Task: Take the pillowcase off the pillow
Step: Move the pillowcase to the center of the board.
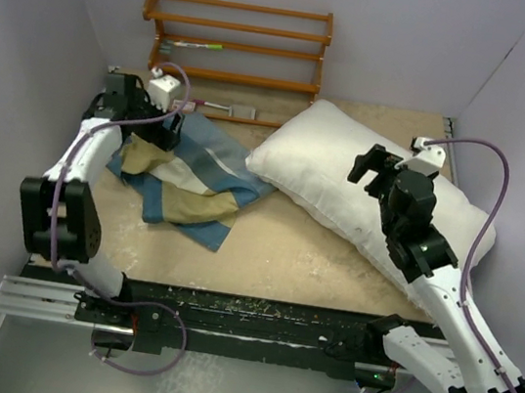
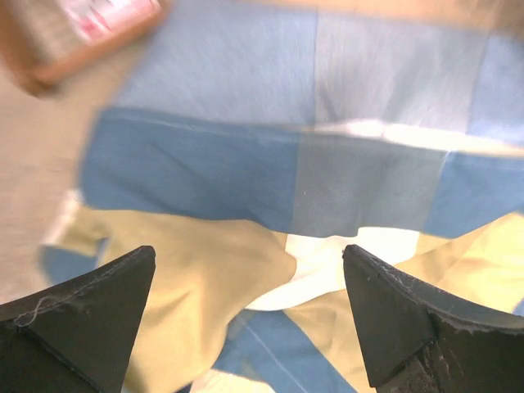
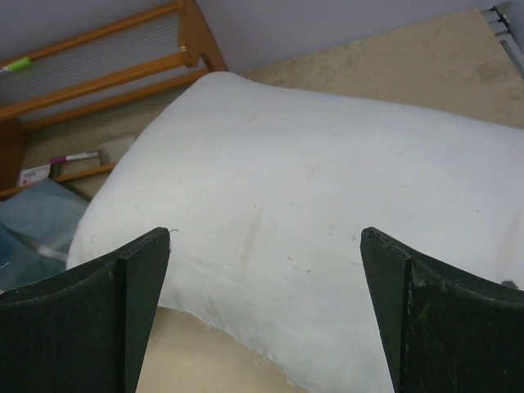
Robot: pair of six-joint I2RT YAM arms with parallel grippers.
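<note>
Pillowcase (image 1: 191,181): already off the pillow (image 1: 325,171). It lies crumpled and fairly flat on the left half of the counter (image 1: 304,252), toward the far left corner. Its right edge meets the pillow's left end.

Pillow: on the right half, with no cover on it. Its long axis runs from far centre toward the near right edge.

Left jaws: wide apart, holding nothing, poised just over the far left part of the pillowcase. In the wrist view its blue and tan blocks lie below the gap between them.

Right jaws: wide apart, holding nothing, over the middle of the pillow. They are not touching it.

Judgement: the removal looks done. If the cloth needed moving, the left arm (image 1: 81,155) is the nearer one.
</note>
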